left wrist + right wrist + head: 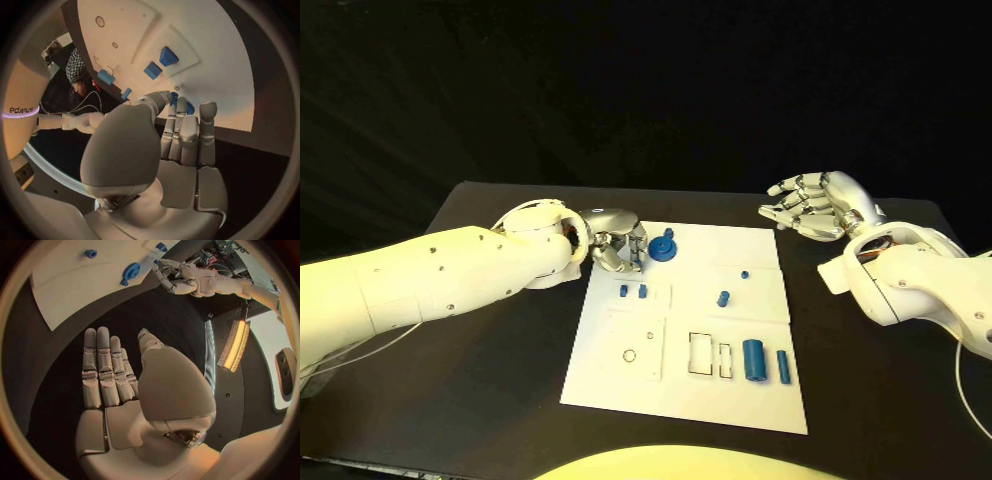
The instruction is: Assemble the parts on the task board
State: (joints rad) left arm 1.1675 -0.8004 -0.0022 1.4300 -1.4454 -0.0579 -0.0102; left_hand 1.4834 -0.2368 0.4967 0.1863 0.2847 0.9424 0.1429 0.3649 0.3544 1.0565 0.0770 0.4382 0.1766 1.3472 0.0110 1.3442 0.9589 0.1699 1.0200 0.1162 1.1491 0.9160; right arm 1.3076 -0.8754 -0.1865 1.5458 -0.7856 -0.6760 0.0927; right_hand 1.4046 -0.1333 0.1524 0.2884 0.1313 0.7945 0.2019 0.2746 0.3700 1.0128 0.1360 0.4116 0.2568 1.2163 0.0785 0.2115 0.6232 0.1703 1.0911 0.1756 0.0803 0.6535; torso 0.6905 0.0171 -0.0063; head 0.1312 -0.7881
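The white task board lies in the middle of the black table. A blue round part with a short stem stands at the board's far left corner. My left hand is at that part, its fingertips beside the blue round part, not holding it. The right wrist view shows the same round part with my left hand beside it. My right hand hovers past the board's far right corner, fingers apart and empty, as in its own view.
Two small blue pieces stand at the board's left. Another blue piece and a tiny one are mid-board. A blue cylinder and a slim blue bar lie by outlined slots near the right edge.
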